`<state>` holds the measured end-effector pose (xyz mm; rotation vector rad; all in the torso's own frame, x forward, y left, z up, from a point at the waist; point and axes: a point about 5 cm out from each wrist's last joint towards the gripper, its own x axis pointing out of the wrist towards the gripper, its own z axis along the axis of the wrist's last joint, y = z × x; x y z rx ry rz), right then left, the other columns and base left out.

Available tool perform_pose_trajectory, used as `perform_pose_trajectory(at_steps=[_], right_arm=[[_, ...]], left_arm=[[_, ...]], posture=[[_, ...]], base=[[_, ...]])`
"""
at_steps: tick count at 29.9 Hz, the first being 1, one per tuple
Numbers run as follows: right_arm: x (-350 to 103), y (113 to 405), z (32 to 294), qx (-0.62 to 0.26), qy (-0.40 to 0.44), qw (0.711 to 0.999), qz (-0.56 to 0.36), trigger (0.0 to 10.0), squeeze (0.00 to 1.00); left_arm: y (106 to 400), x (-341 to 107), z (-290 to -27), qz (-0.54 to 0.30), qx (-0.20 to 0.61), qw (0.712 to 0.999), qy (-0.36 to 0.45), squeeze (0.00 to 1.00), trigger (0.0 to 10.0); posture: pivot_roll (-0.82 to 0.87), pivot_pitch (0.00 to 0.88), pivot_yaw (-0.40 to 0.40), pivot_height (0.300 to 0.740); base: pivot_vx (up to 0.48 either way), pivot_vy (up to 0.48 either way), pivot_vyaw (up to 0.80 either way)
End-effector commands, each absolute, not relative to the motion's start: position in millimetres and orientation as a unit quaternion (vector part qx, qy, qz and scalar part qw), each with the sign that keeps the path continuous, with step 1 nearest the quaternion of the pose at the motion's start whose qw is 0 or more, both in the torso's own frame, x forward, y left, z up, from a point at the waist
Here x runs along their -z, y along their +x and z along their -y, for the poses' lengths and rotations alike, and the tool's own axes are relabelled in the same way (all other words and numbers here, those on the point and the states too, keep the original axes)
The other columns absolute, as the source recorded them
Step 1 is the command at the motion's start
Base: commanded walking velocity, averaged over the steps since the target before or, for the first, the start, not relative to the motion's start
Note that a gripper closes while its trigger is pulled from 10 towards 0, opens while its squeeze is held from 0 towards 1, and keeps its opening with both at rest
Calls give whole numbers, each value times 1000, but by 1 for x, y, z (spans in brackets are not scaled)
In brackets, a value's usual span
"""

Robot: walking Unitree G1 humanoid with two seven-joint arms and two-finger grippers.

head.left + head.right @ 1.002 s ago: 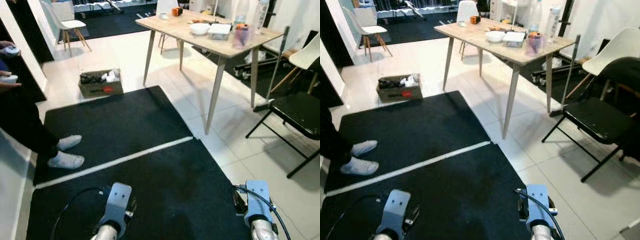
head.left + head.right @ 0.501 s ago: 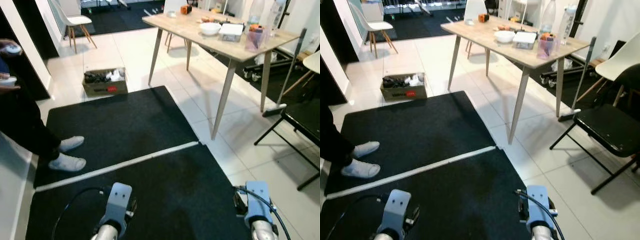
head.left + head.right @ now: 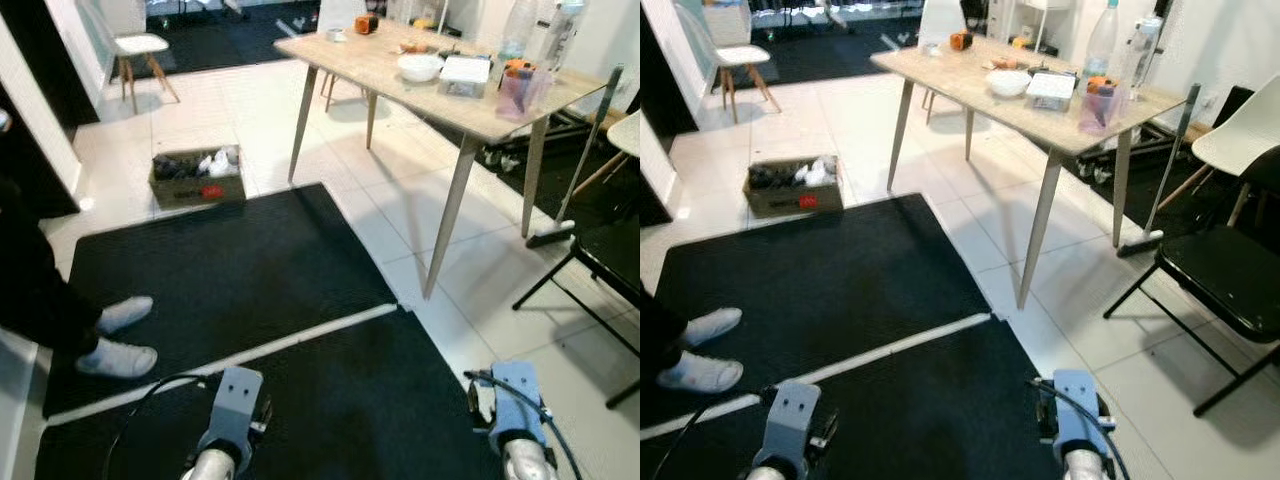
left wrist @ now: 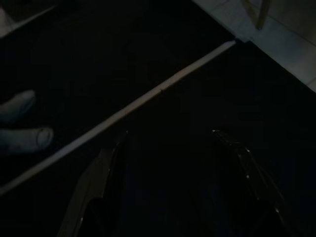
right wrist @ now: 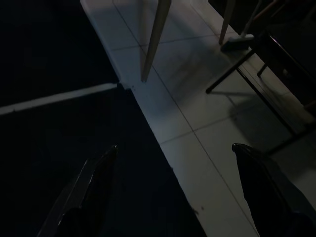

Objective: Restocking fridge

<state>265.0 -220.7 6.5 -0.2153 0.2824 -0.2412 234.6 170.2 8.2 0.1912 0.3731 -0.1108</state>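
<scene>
Grippers hang idle over the black mat [image 3: 250, 260], left gripper [image 4: 173, 182] and right gripper [image 5: 173, 192] both spread and empty. Beyond the mat, bottles [image 3: 1102, 40] and a bowl [image 3: 1007, 83] sit on the wooden table [image 3: 970, 75].

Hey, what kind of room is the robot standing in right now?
Probably a home's open living or dining area, partly used as a workspace: a wooden table carrying bottles and a bowl, chairs around it, black floor mats on white tiles, and a cardboard box of odds and ends.
</scene>
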Motion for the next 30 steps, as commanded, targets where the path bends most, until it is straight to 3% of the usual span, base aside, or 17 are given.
perform_pose_trajectory(at_steps=[1,30], right_arm=[[-4,262,223,124,-105,976,-146,10000,0],[-3,261,222,126,-98,976,-147,10000,0]], left_arm=[[233,-6,-171,-191,54,976,96,0,10000],[232,-6,-172,-191,52,975,95,0,10000]], posture=[[-73,100,30,740],[-67,104,34,740]], base=[[480,0,0],[480,0,-14]])
